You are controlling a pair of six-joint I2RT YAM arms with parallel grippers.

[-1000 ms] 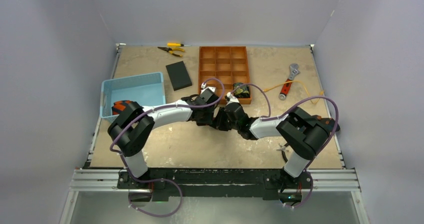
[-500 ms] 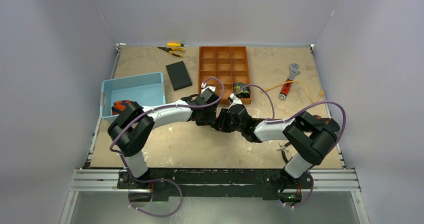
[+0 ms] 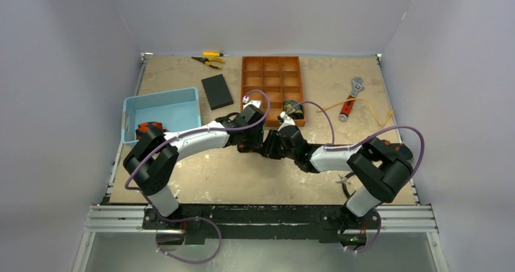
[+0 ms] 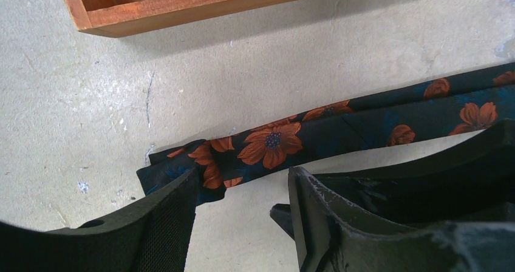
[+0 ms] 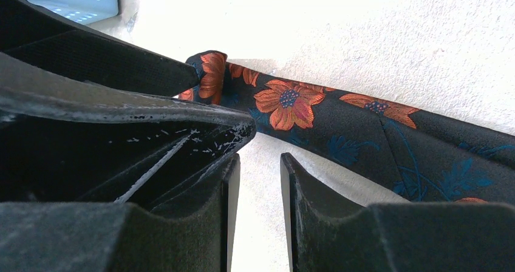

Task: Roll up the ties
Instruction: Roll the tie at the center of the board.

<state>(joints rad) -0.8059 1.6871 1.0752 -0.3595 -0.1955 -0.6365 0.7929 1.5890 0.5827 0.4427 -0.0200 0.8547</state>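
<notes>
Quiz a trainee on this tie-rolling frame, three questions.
1. True or false: the left gripper is clamped on the floral tie.
2. Which corner compartment of the wooden compartment tray holds the rolled tie? A far left; B far right; C near right, on the arms' side.
3. Short answer: what colour are the floral tie's flowers?
Key: 1 false; 2 C; 3 orange.

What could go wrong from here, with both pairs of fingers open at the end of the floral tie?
1. The left fingers and right fingers crowd one spot and might collide.
2. The floral tie lies loose and unheld, so its end may slip away when fingers close.
3. The wooden compartment tray sits near; an arm could bump it.
</notes>
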